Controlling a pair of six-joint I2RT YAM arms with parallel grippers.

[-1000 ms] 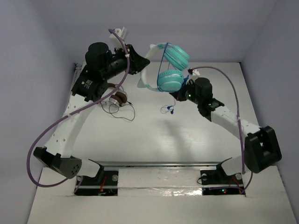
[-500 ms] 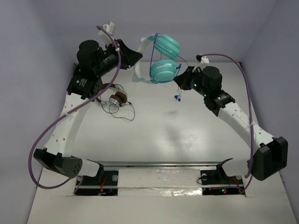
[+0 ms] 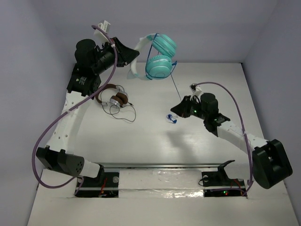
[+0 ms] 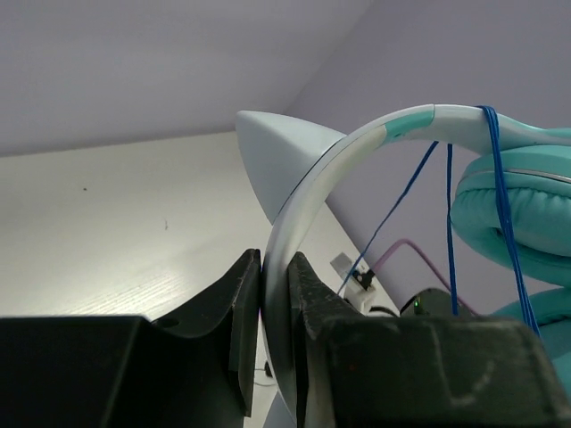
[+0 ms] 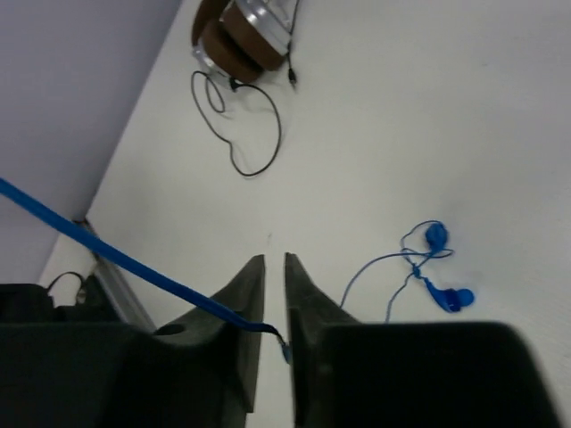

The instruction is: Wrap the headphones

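The headphones have teal ear cups (image 3: pixel 157 67) and a white headband (image 3: pixel 135 59), and are held in the air at the back of the table. My left gripper (image 3: pixel 132 56) is shut on the headband (image 4: pixel 308 192); the jaws clamp it on both sides (image 4: pixel 275 267). The thin blue cable (image 3: pixel 175 87) loops over the band (image 4: pixel 500 178) and runs down taut to my right gripper (image 3: pixel 178 111). The right gripper (image 5: pixel 275 260) is shut on the cable (image 5: pixel 134 263), low over the table. The cable's loose blue end (image 5: pixel 442 267) hangs tangled in the air.
Brown-banded headphones (image 3: pixel 115 98) with a thin black cable (image 3: pixel 126 113) lie on the table at the left, under the left arm; they also show in the right wrist view (image 5: pixel 245 36). Walls close the back and sides.
My right gripper has moved from beside the ear cups down and toward the near side, drawing the blue cable out straight. My left gripper has carried the headphones slightly left and back.
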